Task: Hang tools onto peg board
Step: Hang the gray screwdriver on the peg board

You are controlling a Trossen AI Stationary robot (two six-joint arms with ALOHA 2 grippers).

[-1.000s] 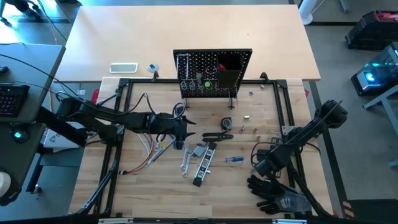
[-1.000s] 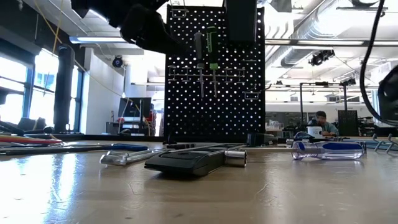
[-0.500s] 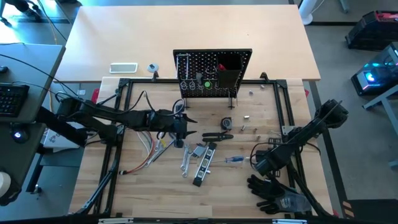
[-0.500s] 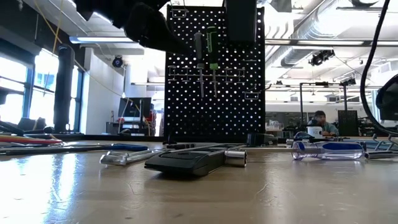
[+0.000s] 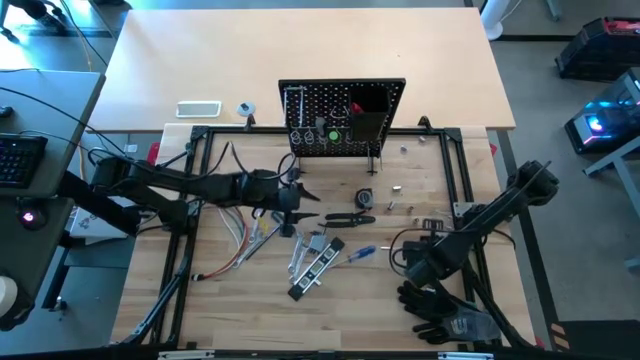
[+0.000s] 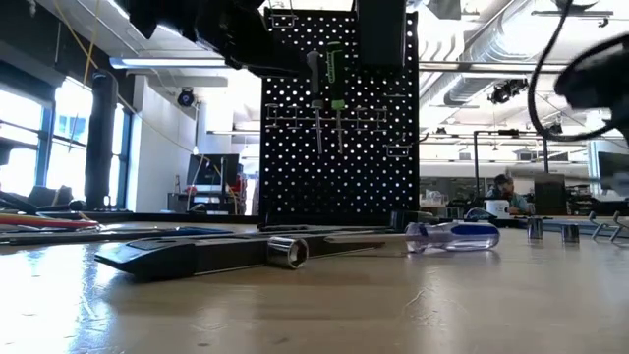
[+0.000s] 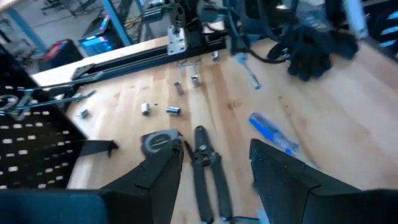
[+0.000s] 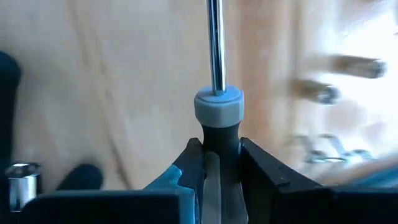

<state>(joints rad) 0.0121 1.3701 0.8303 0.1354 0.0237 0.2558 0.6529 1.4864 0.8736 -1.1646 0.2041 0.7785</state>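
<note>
The left tool (image 5: 303,203) hangs left of centre in the high view, over the pale wooden tabletop (image 5: 230,300), with its two dark fingers (image 7: 155,180) spread apart and nothing between them. Seen from its wrist, a pair of black-handled pliers (image 7: 208,168) lies on the wood straight ahead, beside a small round grey-and-black case (image 7: 158,142) and a few short silver sockets (image 7: 173,110).

The right tool (image 5: 400,260) is low, right of centre in the high view, just above a heap of black gloves (image 5: 440,305). Its wrist view shows the fingers (image 8: 261,165) closed on the handle of a black-and-grey screwdriver (image 8: 217,106), with the pale collar and bare silver shaft pointing away from them. In the high view a blue-handled screwdriver (image 5: 362,253) sits tilted, just left of the tool.

The black perforated peg board (image 5: 340,115) stands upright at upper centre. In the low view a green-handled driver (image 6: 336,74) and a dark-handled one (image 6: 314,79) hang on its front. A long black-and-silver bar (image 5: 315,268) lies at a slant below centre, beside silver wrenches (image 5: 298,258). A bundle of coloured wires (image 5: 240,240) trails to the lower left.
</note>
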